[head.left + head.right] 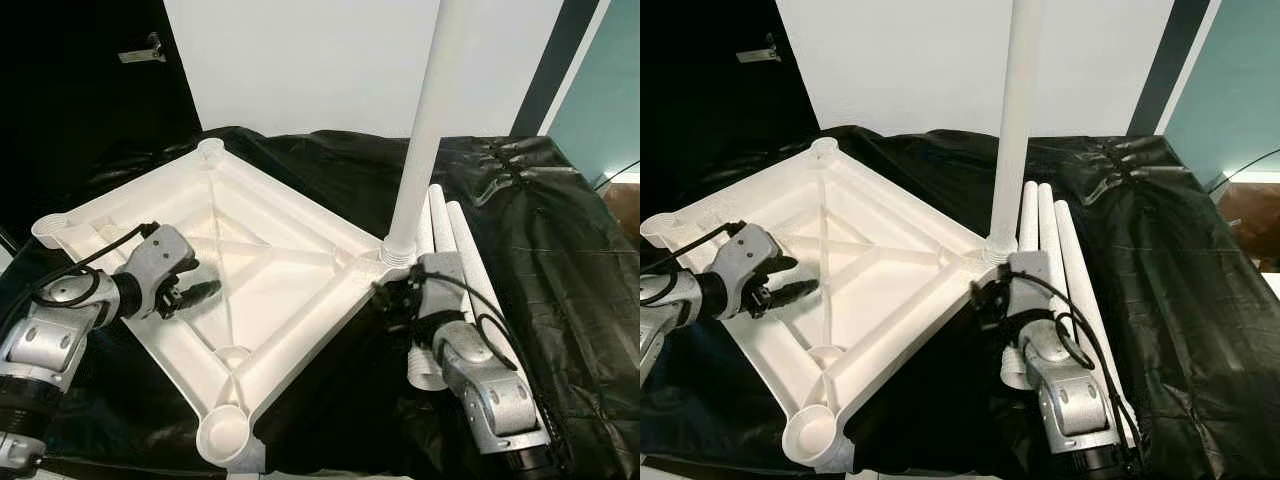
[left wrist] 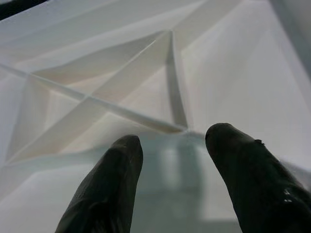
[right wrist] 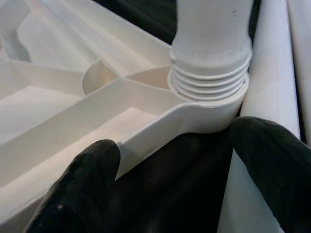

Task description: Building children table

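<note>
The white table top (image 1: 300, 212) lies upside down on a black sheet, ribs facing up. One white leg (image 1: 425, 120) stands upright, its threaded base (image 3: 209, 82) seated in the right corner socket. Three loose legs (image 1: 470, 250) lie side by side just right of that corner. My left gripper (image 1: 200, 291) hovers open over the ribbed inner face on the left side, nothing between its fingers (image 2: 109, 165). My right gripper (image 1: 385, 295) is open right at the corner holding the leg, its fingertips (image 3: 97, 165) just below the socket and holding nothing.
Empty round sockets sit at the near corner (image 1: 225, 432), the far corner (image 1: 210, 150) and the left corner (image 1: 47, 228). The black sheet (image 1: 560, 260) spreads wide to the right. A white wall (image 1: 320, 60) stands behind, with a dark area at left.
</note>
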{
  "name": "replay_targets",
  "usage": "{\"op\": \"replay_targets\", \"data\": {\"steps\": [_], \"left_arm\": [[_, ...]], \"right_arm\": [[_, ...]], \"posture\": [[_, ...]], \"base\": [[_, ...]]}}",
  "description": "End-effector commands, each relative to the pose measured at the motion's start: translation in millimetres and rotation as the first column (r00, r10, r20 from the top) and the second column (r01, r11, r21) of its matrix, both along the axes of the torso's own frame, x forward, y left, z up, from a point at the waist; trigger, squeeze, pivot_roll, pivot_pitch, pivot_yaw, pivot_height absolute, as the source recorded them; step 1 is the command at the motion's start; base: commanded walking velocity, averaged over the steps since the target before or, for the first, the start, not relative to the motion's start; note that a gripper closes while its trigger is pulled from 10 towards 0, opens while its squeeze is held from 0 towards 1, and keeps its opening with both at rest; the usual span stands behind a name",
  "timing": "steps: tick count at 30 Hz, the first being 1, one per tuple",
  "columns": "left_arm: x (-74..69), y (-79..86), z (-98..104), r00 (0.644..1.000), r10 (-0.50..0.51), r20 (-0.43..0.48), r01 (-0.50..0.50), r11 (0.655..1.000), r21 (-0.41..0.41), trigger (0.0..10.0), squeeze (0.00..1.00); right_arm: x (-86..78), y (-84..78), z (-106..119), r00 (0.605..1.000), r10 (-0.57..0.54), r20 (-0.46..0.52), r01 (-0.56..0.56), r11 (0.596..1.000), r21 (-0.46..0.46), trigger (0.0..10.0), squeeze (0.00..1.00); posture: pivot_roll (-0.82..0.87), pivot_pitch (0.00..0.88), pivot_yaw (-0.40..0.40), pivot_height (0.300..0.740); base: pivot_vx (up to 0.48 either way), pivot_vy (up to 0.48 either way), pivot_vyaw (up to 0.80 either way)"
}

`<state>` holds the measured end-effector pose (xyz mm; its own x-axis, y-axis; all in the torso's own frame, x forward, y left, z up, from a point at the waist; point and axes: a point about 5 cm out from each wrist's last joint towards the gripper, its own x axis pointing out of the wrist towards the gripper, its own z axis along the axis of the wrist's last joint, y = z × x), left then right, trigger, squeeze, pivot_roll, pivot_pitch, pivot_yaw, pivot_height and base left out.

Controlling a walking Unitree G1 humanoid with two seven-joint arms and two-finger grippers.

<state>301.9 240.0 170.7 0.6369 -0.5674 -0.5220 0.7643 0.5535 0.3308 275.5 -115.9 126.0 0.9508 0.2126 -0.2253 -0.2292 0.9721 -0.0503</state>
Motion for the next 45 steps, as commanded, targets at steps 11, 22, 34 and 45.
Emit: {"op": "replay_targets", "data": {"steps": [11, 22, 34, 45], "left_arm": [[-11.7, 35.1, 3.2, 0.998, 0.047, -0.042, -0.043, 0.995, 0.084, 10.0, 0.0], [-23.6, -5.8, -30.1, 0.986, -0.103, -0.131, 0.121, 0.983, 0.135, 10.0, 0.0], [-49.4, -48.0, -49.3, 0.937, -0.274, -0.216, 0.296, 0.952, 0.074, 10.0, 0.0], [-65.2, -87.7, -57.4, 0.927, -0.309, -0.212, 0.302, 0.951, -0.066, 10.0, 0.0]], "right_arm": [[-3.0, -2.9, -5.3, 0.996, 0.009, -0.087, -0.014, 0.998, -0.054, 10.0, 0.0], [10.9, -3.3, -8.9, 0.981, 0.07, -0.182, -0.095, 0.987, -0.128, 10.0, 0.0], [31.3, -1.5, -7.1, 0.969, 0.147, -0.2, -0.179, 0.973, -0.149, 10.0, 0.0], [41.6, -5.3, -12.3, 0.972, 0.149, -0.182, -0.179, 0.971, -0.16, 10.0, 0.0]], "posture": [[-0.02, 0.0, -0.007, 0.74], [-0.02, 0.002, -0.007, 0.74], [-0.01, 0.001, -0.004, 0.74], [0.0, 0.0, -0.002, 0.74]], "base": [[0.0, 0.0, 0.0], [0.0, 0.0, 0.0], [0.0, 0.0, 0.0], [0.0, 0.0, 0.0]]}}
